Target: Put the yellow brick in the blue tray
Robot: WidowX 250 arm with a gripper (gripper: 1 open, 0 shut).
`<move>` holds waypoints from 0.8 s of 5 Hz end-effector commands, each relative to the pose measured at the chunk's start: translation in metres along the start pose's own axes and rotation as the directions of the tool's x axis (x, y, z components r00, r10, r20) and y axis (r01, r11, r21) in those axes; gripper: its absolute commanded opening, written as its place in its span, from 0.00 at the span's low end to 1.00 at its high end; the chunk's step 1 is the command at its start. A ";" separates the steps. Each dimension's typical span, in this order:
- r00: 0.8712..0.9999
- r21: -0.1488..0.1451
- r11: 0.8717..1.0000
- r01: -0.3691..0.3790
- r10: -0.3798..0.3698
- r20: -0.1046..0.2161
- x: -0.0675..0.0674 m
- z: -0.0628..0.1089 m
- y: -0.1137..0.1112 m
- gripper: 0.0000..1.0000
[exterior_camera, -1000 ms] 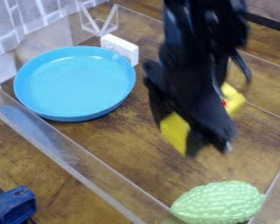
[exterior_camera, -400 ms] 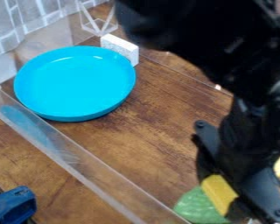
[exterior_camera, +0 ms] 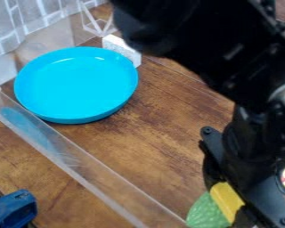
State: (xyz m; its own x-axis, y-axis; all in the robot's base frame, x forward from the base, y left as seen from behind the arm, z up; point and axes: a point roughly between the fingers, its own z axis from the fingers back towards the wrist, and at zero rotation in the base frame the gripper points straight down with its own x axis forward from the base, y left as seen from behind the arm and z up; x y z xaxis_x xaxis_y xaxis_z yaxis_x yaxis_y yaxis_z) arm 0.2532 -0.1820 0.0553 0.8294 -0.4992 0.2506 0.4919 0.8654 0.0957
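Observation:
The blue tray (exterior_camera: 74, 85), round and shallow, lies at the left of the wooden table with nothing in it. My black arm fills the right side of the view. At the bottom right my gripper (exterior_camera: 235, 208) points down and is shut on the yellow brick (exterior_camera: 227, 199), of which only a small yellow face shows between the fingers. The brick sits far to the right of the tray and just above the green bumpy gourd (exterior_camera: 202, 215).
A small white box (exterior_camera: 122, 46) stands behind the tray's far rim. A clear plastic wall (exterior_camera: 74, 165) runs along the table's near edge, with a blue object (exterior_camera: 10, 211) outside it at the bottom left. Bare wood lies between tray and gripper.
The arm swung from the middle of the table to the lower right with the yellow brick in its grip, ending low over the gourd. It has barely moved in the last half second.

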 end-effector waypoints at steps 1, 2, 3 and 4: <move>0.999 -0.003 1.000 -0.030 0.030 -0.031 -0.009 -0.007 0.012 0.00; 0.998 -0.012 0.999 -0.032 0.032 -0.048 -0.014 -0.014 0.010 0.00; 0.997 -0.018 0.999 -0.035 0.034 -0.062 -0.018 -0.019 0.009 0.00; 0.996 -0.022 0.999 -0.037 0.035 -0.076 -0.023 -0.025 0.009 0.00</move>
State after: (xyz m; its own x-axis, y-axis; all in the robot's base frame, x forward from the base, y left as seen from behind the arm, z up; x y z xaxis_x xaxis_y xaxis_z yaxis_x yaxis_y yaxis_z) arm 0.2560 -0.1782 0.0503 0.8362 -0.4804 0.2644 0.4834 0.8735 0.0582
